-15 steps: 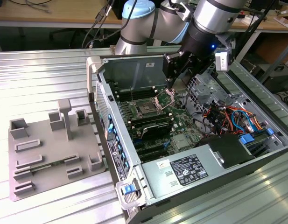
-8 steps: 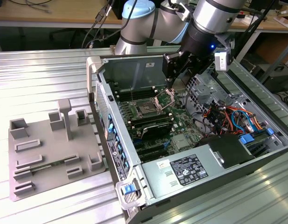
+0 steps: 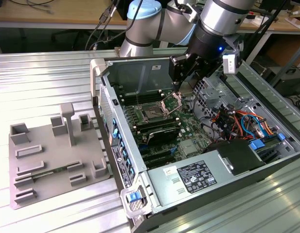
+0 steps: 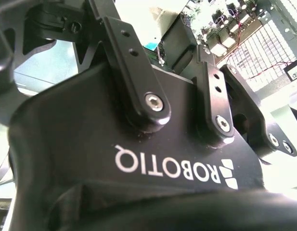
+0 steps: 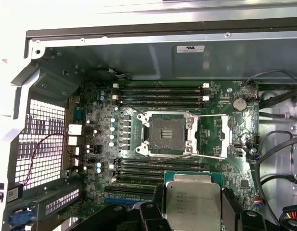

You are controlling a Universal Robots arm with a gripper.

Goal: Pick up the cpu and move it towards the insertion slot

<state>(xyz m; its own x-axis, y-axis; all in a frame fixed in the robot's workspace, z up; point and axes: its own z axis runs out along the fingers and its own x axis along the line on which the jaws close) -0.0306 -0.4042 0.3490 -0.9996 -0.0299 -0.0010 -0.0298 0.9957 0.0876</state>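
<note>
One gripper [image 5: 192, 211] is clamping the cpu [image 5: 193, 204] between its fingers. It is hanging just beside the insertion slot [image 5: 166, 135], not yet over it.

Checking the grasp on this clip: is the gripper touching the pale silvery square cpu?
Touching. In the first wrist view the gripper has black jaws pressed against opposite edges of the pale silvery square cpu, held above the board.
</note>
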